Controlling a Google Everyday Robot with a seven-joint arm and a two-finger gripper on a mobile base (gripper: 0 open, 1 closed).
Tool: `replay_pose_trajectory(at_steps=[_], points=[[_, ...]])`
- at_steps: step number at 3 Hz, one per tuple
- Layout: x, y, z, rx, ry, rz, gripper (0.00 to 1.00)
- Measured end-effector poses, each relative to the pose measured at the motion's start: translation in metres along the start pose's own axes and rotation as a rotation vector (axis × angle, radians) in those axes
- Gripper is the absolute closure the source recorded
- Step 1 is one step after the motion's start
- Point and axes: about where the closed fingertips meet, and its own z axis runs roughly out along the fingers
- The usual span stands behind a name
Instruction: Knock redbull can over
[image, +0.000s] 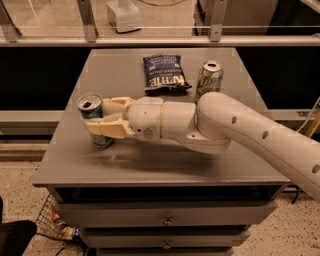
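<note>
Slim blue redbull can (91, 106), tilted, gripped by closed claw (99, 116)

Shiny metal can (90, 105), smooth plastic hand (96, 114) beside

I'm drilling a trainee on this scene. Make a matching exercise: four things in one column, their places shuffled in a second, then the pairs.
Things:
1. redbull can
2. white-and-green can
3. chip bag
4. tool

Places:
A. lying flat, back middle of the table
B. at the end of the arm, by the redbull can
C. standing, left side of the table
D. standing, back right of the table

Pairs: 1-C, 2-D, 3-A, 4-B.
</note>
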Motion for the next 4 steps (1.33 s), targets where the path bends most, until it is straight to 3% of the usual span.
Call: replay_pose_trajectory(at_steps=[1, 2, 3, 4], points=[[-0.001, 0.001, 0.001, -0.003, 0.000, -0.001, 1.00], [-0.001, 0.001, 0.001, -0.003, 0.000, -0.001, 1.00], [-0.016, 0.001, -0.002, -0.005, 0.139, -0.050, 1.00], [-0.028, -0.001, -0.002, -0.045, 0.366, -0.128, 1.00]])
